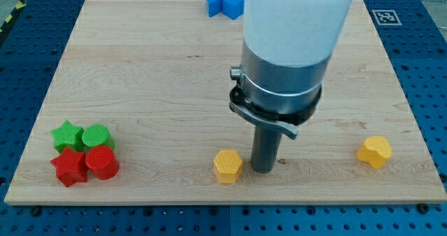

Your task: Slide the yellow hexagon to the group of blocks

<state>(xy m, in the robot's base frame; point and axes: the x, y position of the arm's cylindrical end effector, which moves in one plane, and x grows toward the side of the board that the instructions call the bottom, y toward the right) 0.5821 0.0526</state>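
The yellow hexagon (228,166) lies near the view's bottom, a little left of the middle. My tip (262,170) rests on the board just to the right of it, close to touching or touching. The group of blocks sits at the view's bottom left: a green star (66,134), a green round block (97,136), a red star (69,167) and a red round block (102,162), packed together. The arm's pale body hides much of the board's top right.
A yellow heart-like block (375,151) lies at the view's bottom right. Blue blocks (225,4) sit at the view's top edge, partly hidden by the arm. The wooden board (140,75) rests on a blue perforated table.
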